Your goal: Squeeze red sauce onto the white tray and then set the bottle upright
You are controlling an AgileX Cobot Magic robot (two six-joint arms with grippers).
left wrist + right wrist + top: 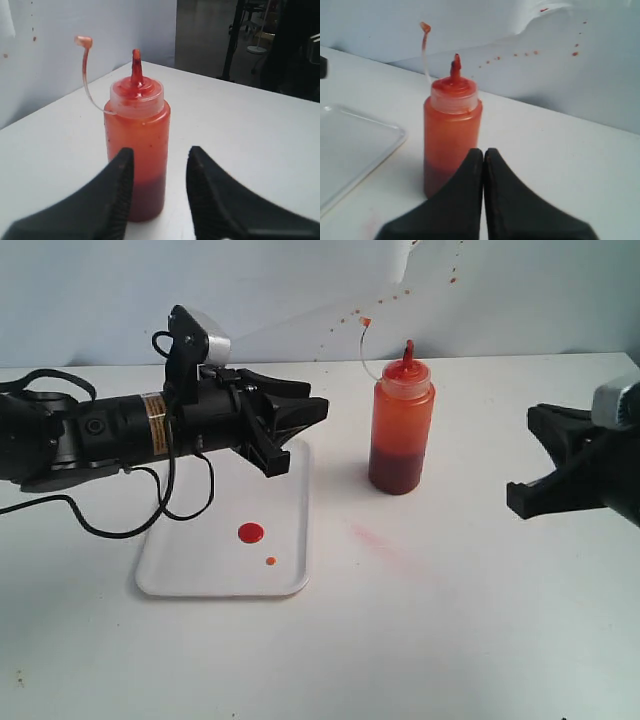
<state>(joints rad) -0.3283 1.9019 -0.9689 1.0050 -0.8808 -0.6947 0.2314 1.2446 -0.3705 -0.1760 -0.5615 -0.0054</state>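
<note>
Left hand (303,435) hangs part open and empty over the white tray (160,575), pointing at the bottle (402,425). That stands upright on the worktop (450,620) beside the tray, long axis vertical. Right hand (484,152) is pinched shut, empty, farther off. Red sauce (250,533) sits on the tray. Wrist views partly hide the bottle's foot behind the fingers.

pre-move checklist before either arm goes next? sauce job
1. Red sauce on white tray: ok, two blobs.
2. Bottle upright on the table, off the tray: ok.
3. Left end effector clear of bottle: ok, jaws apart, empty.
4. Right end effector clear of bottle: ok, shut, empty.
5. Nozzle capped: not ok, cap off, on its tether.
6. Table clean: not ok, pink smear.
</note>
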